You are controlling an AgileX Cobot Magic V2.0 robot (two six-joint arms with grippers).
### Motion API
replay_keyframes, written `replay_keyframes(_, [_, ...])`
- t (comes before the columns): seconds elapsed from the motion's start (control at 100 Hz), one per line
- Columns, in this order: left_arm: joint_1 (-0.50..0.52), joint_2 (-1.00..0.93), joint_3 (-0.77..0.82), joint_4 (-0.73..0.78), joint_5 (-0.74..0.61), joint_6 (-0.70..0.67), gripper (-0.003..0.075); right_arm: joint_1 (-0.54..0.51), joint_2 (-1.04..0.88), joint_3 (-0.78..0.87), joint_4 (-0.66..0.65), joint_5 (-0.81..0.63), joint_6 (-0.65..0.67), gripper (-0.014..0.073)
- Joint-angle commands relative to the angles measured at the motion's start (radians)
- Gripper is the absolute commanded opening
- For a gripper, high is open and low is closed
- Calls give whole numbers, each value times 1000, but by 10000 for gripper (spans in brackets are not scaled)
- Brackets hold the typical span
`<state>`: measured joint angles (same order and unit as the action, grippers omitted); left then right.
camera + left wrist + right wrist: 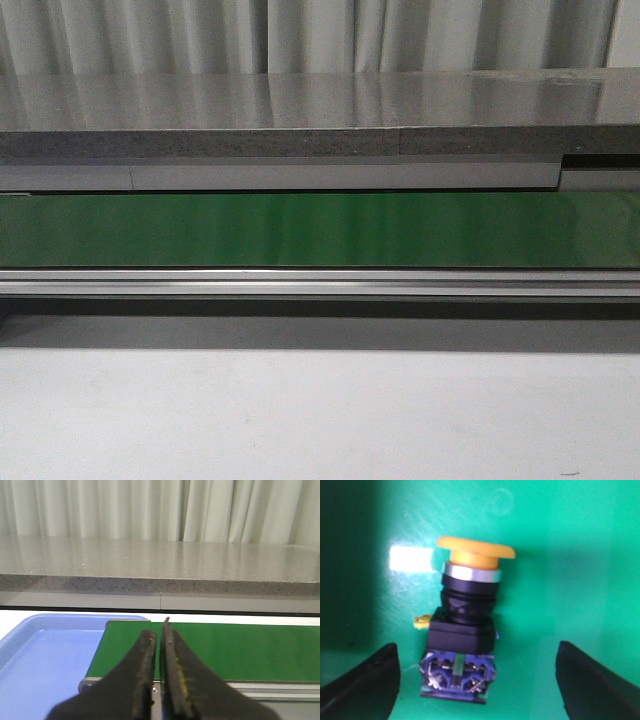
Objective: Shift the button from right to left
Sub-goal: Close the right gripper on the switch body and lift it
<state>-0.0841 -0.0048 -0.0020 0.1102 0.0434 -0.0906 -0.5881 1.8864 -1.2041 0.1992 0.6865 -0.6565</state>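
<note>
The button (465, 620) lies on its side on a green surface (570, 555) in the right wrist view, with an orange-yellow cap, a black body and a blue contact block. My right gripper (477, 680) is open, its two black fingertips wide apart on either side of the contact block, not touching it. My left gripper (160, 635) is shut and empty, held above the end of the green conveyor belt (240, 650). The front view shows neither the button nor either gripper.
A blue tray (45, 655) sits beside the belt's end in the left wrist view. The belt (320, 228) runs across the front view with a metal rail (320, 283) before it, a grey stone counter (320, 110) behind and the white table (320, 420) in front.
</note>
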Motion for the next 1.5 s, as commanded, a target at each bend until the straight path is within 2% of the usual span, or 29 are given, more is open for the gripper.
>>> replay_keyframes(0.0, [0,-36,42,-8,-81,-5,5,-6,-35,-31,-2,-26,-11,590])
replay_keyframes(0.14, [0,-36,42,-8,-81,-5,5,-6,-12,-31,-2,-29,-11,589])
replay_keyframes(0.21, [0,-36,42,-8,-81,-5,5,-6,-1,-31,-2,-28,-11,559])
replay_keyframes(0.28, [0,-36,42,-8,-81,-5,5,-6,7,-31,-1,-27,-11,476])
replay_keyframes(0.41, [0,-36,42,-8,-81,-5,5,-6,6,-33,-2,-25,-11,254])
replay_keyframes(0.48, [0,-36,42,-8,-81,-5,5,-6,4,-42,-7,-22,-11,203])
replay_keyframes(0.74, [0,-36,42,-8,-81,-5,5,-6,-52,-122,8,57,-11,206])
replay_keyframes(1.11, [0,-36,42,-8,-81,-5,5,2,-217,-128,229,120,-5,206])
replay_keyframes(1.31, [0,-36,42,-8,-81,-5,5,57,-282,-125,210,181,67,206])
replay_keyframes(1.49, [0,-36,42,-8,-81,-5,5,143,-336,-73,133,147,133,206])
